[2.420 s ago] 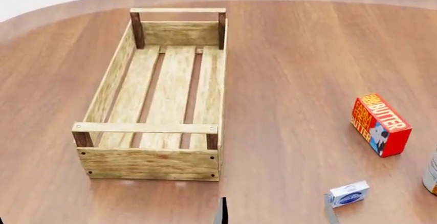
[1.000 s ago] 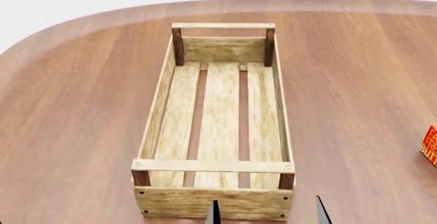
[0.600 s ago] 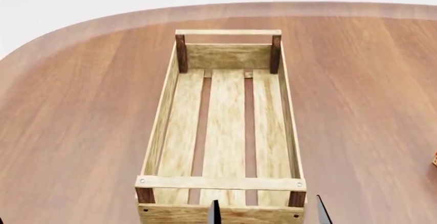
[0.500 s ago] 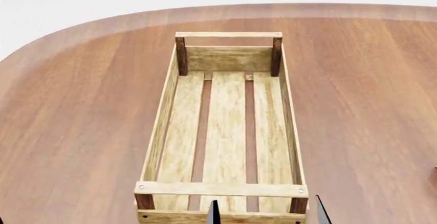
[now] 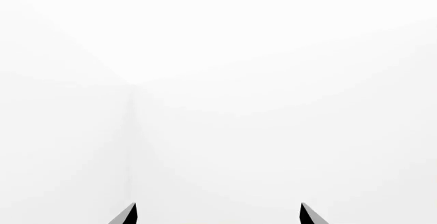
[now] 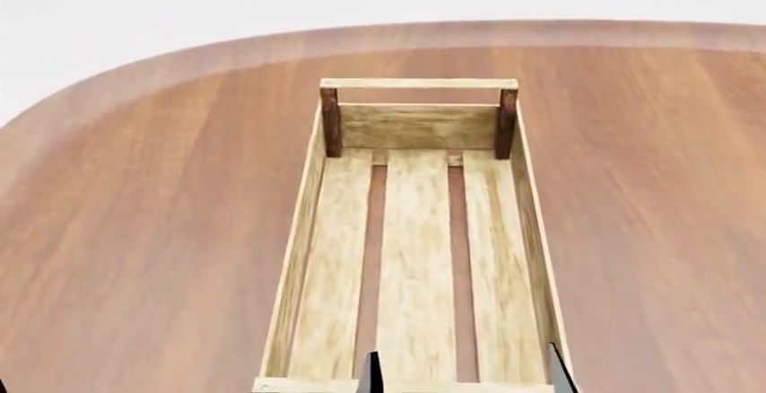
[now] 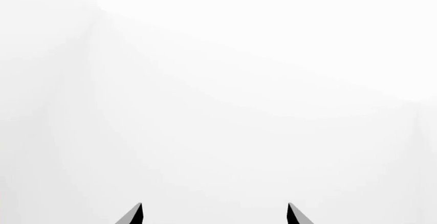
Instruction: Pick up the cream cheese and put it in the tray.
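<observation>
We look down on a brown wood-grain counter [image 6: 143, 231] with a rounded far edge; beyond it the room is plain white. Both wrist views show only that white room, with faint wall seams.

The tray [image 6: 304, 231] stands at the middle of the counter, its long axis running away from us. It is a light wooden crate with three bottom slats, dark gaps between them, two dark corner posts at the far end and a pale rail across their tops. Its near end is cut off by the lower edge of the head view. The cream cheese appears in none of the views, so we cannot place it.

In the left wrist view, the left pincer [image 5: 218, 215] shows two dark tips well apart with nothing between them. The right pincer [image 7: 214, 214] likewise stands wide and holds nothing. In the head view, two dark tips rise at the lower edge over the tray's near end; we cannot tell whose they are.
</observation>
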Available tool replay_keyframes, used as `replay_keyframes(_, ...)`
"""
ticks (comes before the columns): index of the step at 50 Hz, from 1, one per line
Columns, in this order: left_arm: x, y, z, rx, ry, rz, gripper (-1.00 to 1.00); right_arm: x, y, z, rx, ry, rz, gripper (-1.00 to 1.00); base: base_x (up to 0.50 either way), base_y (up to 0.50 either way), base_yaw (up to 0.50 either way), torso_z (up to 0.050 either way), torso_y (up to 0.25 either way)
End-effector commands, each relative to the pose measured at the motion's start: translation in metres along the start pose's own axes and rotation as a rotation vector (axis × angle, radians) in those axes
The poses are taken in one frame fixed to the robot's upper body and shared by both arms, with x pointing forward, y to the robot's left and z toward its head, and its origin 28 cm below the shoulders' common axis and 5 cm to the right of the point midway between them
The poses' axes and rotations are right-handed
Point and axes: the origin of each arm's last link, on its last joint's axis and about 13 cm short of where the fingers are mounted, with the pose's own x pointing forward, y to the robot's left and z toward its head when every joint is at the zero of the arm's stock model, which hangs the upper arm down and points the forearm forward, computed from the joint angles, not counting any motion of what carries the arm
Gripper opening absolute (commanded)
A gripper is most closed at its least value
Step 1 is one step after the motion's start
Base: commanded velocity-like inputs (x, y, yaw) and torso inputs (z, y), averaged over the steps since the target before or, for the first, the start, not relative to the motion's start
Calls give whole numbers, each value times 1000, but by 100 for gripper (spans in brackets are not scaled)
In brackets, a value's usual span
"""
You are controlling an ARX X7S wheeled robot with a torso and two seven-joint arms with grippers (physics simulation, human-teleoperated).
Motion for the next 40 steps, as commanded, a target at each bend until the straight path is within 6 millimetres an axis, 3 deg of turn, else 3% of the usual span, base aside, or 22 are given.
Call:
replay_keyframes(1, 0, 0, 0, 0, 0, -1, 100, 0, -1, -1, 6, 6, -3, 100, 195, 113, 0, 0, 0)
replay_keyframes(40, -1, 0, -1, 1, 2, -3, 100, 1, -1, -2, 23, 19, -11, 100, 191, 82, 0, 0, 0)
